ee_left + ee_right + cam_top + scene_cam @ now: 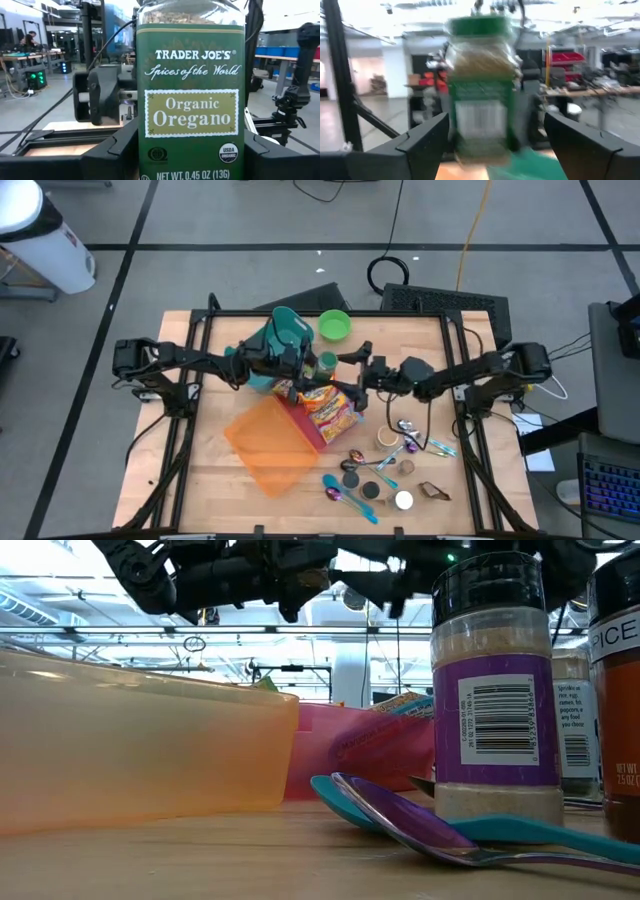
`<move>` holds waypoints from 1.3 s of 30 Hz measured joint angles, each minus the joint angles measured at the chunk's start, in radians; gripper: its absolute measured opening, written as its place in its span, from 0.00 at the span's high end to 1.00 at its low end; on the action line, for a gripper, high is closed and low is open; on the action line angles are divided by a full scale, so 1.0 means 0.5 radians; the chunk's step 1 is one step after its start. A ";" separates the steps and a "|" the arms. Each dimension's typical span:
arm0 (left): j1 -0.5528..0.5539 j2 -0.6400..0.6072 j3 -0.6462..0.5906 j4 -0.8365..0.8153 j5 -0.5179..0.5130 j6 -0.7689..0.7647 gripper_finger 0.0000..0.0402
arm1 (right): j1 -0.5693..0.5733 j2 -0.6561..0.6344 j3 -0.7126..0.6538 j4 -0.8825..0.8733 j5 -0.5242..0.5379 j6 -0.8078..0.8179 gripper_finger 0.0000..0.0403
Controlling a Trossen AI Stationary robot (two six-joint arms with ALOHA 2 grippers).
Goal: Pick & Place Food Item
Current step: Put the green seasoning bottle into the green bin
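Note:
A glass jar of oregano (190,100) with a green label and a green lid (327,363) hangs upright above the middle of the table, and my left gripper (190,162) is shut on it, reaching in from the left. My right gripper (495,150) comes from the right and stands open. Its two fingers flank the jar (480,100) with a gap on each side and touch nothing. In the high view my right gripper (360,372) is just right of the jar. My left gripper pinches the jar's lower body (142,150) between its two fingers (122,147), one on each side of the label. The fingers lie about level, coming from the table's left. The jar stands upright in the hold, lifted clear of the table.
Below the jar lie a colourful snack bag (332,410) in a pink container (308,428) and an orange container (268,442). A teal pitcher (285,332) and a green bowl (334,325) stand behind. Spoons (430,825) and spice jars (495,690) crowd the near right.

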State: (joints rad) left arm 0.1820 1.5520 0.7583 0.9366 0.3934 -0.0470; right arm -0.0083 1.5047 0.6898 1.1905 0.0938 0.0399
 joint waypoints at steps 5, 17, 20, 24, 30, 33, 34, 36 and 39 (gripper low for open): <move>0.001 0.000 0.001 -0.022 -0.005 0.013 0.49 | 0.003 0.113 0.156 -0.018 -0.034 -0.054 0.21; -0.005 0.000 0.001 -0.053 -0.001 0.007 0.49 | -0.003 0.124 0.231 -0.154 -0.026 -0.076 0.54; -0.007 0.000 0.000 -0.055 -0.001 -0.001 0.49 | -0.003 0.123 0.231 -0.183 -0.023 -0.072 0.54; -0.027 0.000 0.003 -0.139 -0.008 -0.050 0.47 | -0.003 0.069 0.231 -0.299 -0.034 -0.063 0.54; -0.032 -0.143 0.017 -0.777 -0.011 -0.261 0.10 | -0.004 -0.211 0.229 -0.815 -0.023 -0.125 0.54; -0.031 -0.269 0.067 -1.187 -0.092 -0.246 0.03 | -0.004 -0.348 0.231 -1.147 -0.025 -0.061 0.54; -0.031 -0.309 0.104 -1.336 -0.105 -0.224 0.04 | -0.003 -0.374 0.231 -1.257 -0.027 -0.027 0.54; -0.030 -0.378 0.228 -1.656 -0.112 -0.140 0.07 | -0.002 -0.406 0.231 -1.446 -0.034 0.041 0.54; -0.032 -0.404 0.529 -2.159 -0.153 -0.008 0.11 | -0.003 -0.396 0.230 -1.624 -0.034 0.125 0.54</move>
State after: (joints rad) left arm 0.1662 1.3502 1.0228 -0.1427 0.3169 -0.0512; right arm -0.0097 1.3065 0.8047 0.3787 0.0769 0.1024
